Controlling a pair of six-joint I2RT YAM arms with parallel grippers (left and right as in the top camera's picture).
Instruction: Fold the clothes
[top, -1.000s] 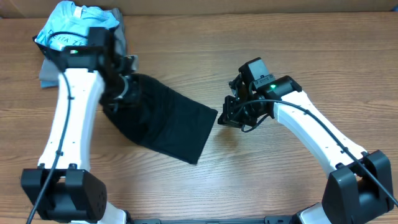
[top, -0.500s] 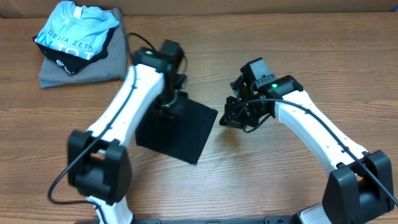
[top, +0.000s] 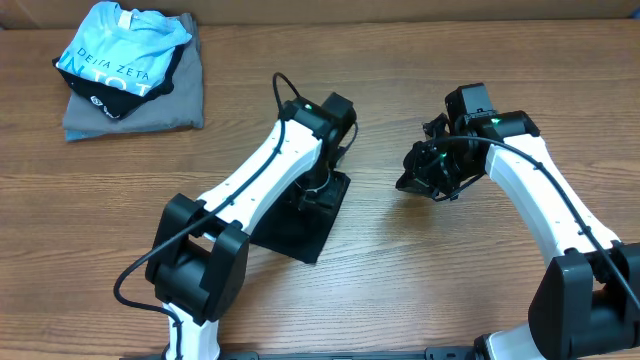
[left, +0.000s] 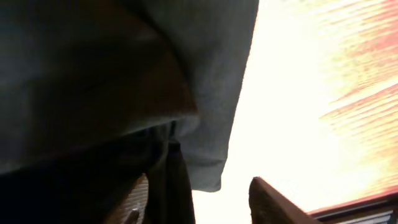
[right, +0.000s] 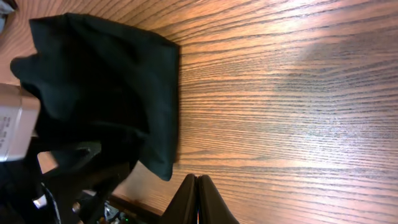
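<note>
When taking hold of the black T-shirt, folded into a compact rectangle at the middle of the wooden table, expect soft, light, limp cloth that sags and slides out of its fold, so pinch through all layers at a corner. Note the left gripper parted at the shirt's far right corner, cloth draping against one finger but unclamped. Note the right gripper pressed closed and empty, off to the right over bare wood.

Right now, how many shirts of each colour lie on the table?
Black shirt: 1
Light blue shirt: 1
Grey shirt: 1
Dark layer between those two, perhaps a separate shirt: 1
Total: 3 for sure, perhaps 4
</note>
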